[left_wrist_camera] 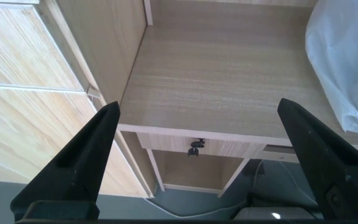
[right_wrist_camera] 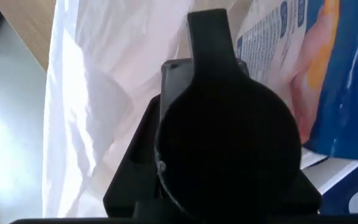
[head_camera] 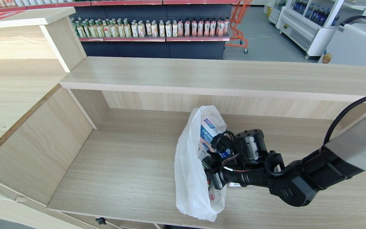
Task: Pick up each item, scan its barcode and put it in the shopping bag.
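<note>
The bag (head_camera: 191,171) hides plenty: the pack (head_camera: 209,132) inside is covered low down by the right gripper (head_camera: 214,171), whose tip is buried in the bag's mouth. At the bag's bottom, the stuff (head_camera: 213,194) is just a reddish smudge through plastic.

Bright, even light comes from overhead, so the pale wooden surface (head_camera: 122,165) carries only a soft shadow beneath the raised ledge (head_camera: 202,73). The shopping bag (head_camera: 189,178) glows white, half see-through. Straight edges bend slightly toward the head view's sides. The left hand (left_wrist_camera: 197,104) and a black rounded shape (right_wrist_camera: 229,143) read as dark silhouettes.
</note>
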